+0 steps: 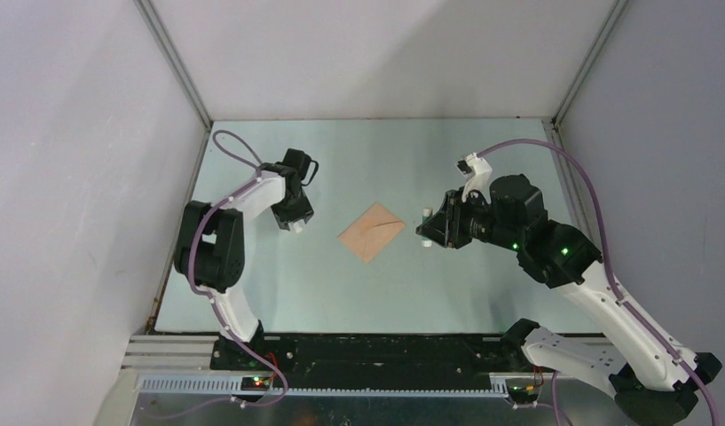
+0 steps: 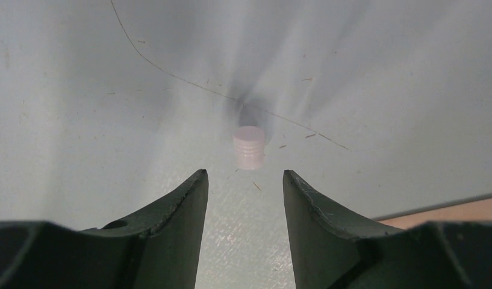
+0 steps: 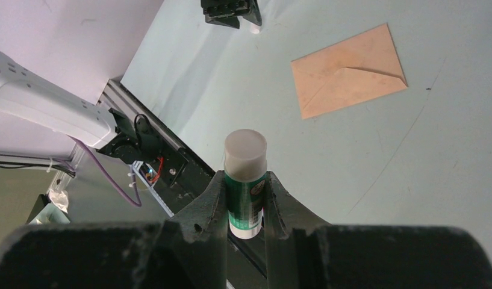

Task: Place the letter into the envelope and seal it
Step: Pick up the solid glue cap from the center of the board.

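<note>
Top view: envelope [image 1: 372, 232] flat at frame centre, flap folded over; letter not separately visible; left gripper [image 1: 295, 225] to its left, right gripper [image 1: 427, 232] to its right

Left wrist view: jaws apart, empty; cap [image 2: 249, 147] upright ahead; off-centre closure could topple it

Right wrist view: jaws clamped on glue stick [image 3: 246, 180]; unpinned envelope may slide under glue pressure

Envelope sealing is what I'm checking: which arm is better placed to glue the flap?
Right, probably. The right gripper is shut on the glue stick, close to the envelope; the left gripper is open and empty, by a small cap.
</note>
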`<state>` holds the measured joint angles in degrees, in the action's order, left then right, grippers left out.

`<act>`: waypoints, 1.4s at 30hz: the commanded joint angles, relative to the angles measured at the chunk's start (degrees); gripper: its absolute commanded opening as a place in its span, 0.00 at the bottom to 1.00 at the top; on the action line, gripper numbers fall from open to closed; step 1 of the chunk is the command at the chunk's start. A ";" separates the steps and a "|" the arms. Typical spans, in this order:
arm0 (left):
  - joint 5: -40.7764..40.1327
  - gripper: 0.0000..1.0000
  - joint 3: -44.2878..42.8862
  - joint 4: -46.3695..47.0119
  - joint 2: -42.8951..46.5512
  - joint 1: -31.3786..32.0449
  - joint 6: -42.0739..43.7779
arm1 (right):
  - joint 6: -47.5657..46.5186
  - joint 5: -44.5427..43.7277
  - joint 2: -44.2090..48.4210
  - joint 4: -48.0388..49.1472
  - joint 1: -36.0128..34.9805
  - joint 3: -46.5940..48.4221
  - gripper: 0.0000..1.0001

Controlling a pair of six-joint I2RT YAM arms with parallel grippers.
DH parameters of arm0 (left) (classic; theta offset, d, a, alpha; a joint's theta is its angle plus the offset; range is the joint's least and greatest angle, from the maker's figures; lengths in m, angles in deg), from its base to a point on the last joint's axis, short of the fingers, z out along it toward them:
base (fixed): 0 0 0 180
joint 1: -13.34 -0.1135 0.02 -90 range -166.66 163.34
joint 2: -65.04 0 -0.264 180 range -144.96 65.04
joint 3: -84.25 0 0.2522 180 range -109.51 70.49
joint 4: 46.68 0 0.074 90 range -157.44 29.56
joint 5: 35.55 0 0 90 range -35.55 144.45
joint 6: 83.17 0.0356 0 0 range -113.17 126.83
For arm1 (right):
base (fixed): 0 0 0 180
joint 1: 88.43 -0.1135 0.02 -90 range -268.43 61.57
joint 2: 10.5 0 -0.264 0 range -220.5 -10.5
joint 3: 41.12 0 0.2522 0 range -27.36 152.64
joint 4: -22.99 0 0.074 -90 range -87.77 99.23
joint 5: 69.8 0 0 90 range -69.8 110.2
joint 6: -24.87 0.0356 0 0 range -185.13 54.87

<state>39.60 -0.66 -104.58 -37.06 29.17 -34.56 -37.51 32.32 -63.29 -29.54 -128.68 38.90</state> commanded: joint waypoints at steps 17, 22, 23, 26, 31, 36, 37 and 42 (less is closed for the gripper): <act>0.31 0.42 -2.66 2.40 -6.12 -2.17 2.41 | 1.37 -0.78 -0.86 3.11 -0.89 0.01 0.00; 1.03 0.40 -1.94 3.26 -7.31 -2.24 2.71 | 1.62 -0.67 -1.12 3.55 -0.89 0.01 0.00; 1.13 0.38 -1.59 3.64 -7.27 -2.28 2.62 | 1.68 -0.64 -1.14 3.59 -0.93 0.01 0.00; 1.25 0.29 -1.18 4.11 -7.30 -2.28 2.54 | 1.81 -0.56 -1.25 3.69 -0.90 0.02 0.00; 1.12 0.04 -1.55 3.42 -5.60 -2.27 3.13 | 1.19 2.01 -1.59 4.05 -0.89 0.02 0.00; 12.09 0.00 -1.50 5.49 6.48 -2.28 5.13 | -0.78 7.99 -3.21 4.30 -1.92 -0.03 0.00; 15.05 0.00 -1.52 6.23 10.66 -2.29 5.33 | -1.26 8.09 -3.22 4.66 -2.70 -0.23 0.00; 41.44 0.00 1.66 20.83 24.34 -2.01 -0.03 | -1.70 14.79 -4.15 10.61 -3.77 -2.27 0.00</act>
<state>60.62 -0.88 -97.10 -24.76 27.03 -31.21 -37.73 40.45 -66.75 -25.58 -131.52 37.52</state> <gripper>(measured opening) 0.248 0.227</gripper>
